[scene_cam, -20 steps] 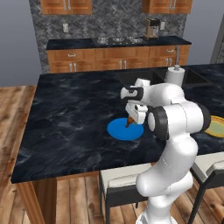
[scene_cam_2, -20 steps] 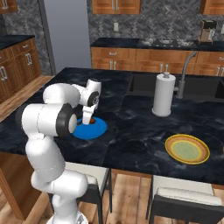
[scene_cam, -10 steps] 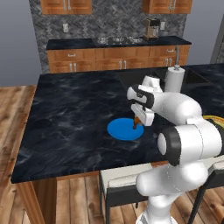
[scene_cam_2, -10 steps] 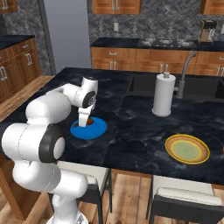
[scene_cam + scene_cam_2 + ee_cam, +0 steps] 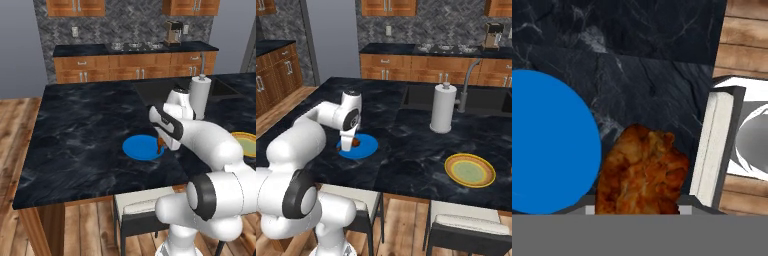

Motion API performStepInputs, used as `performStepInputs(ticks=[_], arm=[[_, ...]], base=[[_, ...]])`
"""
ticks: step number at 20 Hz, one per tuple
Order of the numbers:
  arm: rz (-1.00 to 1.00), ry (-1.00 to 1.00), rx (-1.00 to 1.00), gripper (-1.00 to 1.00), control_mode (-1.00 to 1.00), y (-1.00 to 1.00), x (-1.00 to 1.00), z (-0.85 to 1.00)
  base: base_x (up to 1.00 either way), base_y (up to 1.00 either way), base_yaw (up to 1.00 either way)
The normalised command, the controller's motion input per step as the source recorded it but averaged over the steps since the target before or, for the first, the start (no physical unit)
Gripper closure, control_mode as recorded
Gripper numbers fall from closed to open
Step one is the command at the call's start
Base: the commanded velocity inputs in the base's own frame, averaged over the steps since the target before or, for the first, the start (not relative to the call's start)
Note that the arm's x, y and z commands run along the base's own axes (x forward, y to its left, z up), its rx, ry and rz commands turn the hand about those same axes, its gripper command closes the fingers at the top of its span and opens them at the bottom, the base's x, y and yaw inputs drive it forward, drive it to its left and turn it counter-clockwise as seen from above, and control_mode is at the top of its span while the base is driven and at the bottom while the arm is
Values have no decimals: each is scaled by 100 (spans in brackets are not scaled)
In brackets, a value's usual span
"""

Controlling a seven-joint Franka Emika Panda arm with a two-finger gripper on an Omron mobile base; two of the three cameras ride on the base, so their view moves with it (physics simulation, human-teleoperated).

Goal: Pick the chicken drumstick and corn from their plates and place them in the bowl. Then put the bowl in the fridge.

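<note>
**Drumstick pinched above the blue plate's edge**

The hand [image 5: 348, 146] pinches the chicken drumstick [image 5: 641, 172], which hangs just above the right rim of the blue plate [image 5: 140, 148] in the left base view. In the hand view the reddish-brown meat sits low between the tips, with the blue disc to one side. The plate lies on the dark marbled worktop [image 5: 85, 130]. Well apart along the worktop rests the yellow-rimmed plate [image 5: 469, 170] with its greenish centre, and a white paper towel roll [image 5: 442, 108] stands upright by the sink [image 5: 421, 97]
</note>
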Motion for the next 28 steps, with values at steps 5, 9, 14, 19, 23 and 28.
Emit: performStepInputs(ticks=[5, 9, 14, 19, 23, 28], arm=[[0, 0, 0, 100, -100, 0, 0, 0], [0, 0, 0, 100, -100, 0, 0, 0], [0, 0, 0, 100, 100, 0, -2, 0], [0, 0, 0, 100, 100, 0, 0, 0], [0, 0, 0, 100, 100, 0, 0, 0], [0, 0, 0, 100, 100, 0, 0, 0]], base=[[0, 0, 0], [0, 0, 0], [-8, -1, 0], [-63, -17, -4], [-26, -62, -3], [-6, -83, 0]])
